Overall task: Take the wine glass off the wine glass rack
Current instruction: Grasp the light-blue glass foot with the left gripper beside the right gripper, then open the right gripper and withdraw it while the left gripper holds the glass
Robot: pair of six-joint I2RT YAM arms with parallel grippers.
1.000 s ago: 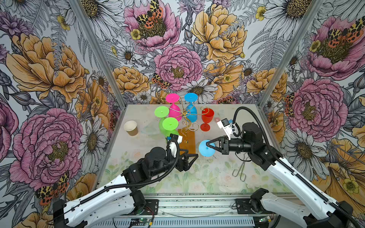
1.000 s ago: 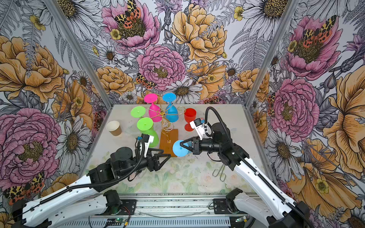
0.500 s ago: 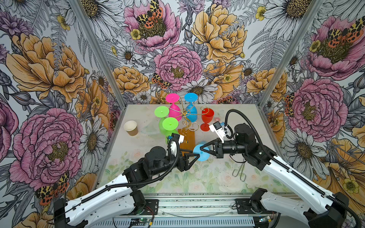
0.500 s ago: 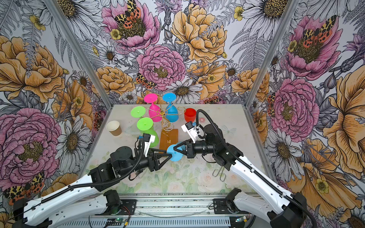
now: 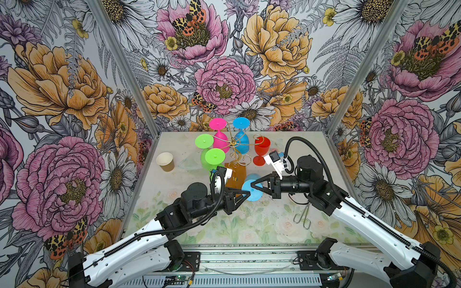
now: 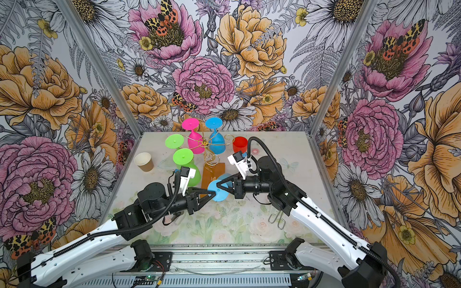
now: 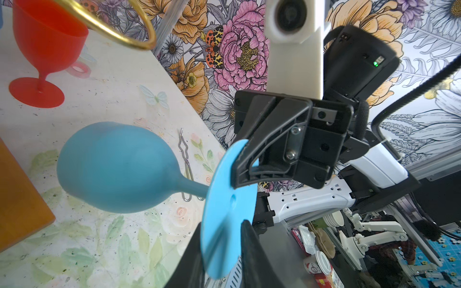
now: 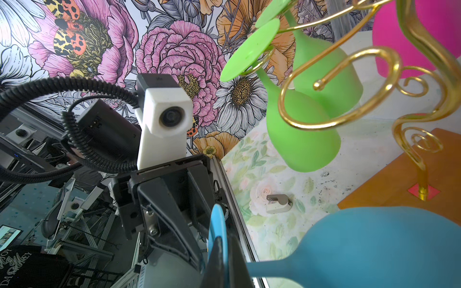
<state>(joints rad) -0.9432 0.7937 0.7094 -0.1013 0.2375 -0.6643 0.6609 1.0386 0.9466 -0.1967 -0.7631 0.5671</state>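
Wine glass (image 5: 255, 196), blue, sits sideways, its foot pinched in our right hand (image 5: 251, 185). Our left hand (image 5: 250, 193) straddles that foot; we cannot tell whether it grips.

Right tool (image 7: 235, 172) on blue wine glass (image 7: 117, 165)

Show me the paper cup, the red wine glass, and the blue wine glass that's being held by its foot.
paper cup (image 5: 166, 166), in a top view, on its brown side.
red wine glass (image 5: 263, 149), in a top view, on the bowl.
held blue wine glass (image 7: 117, 167), left wrist view, on the bowl.
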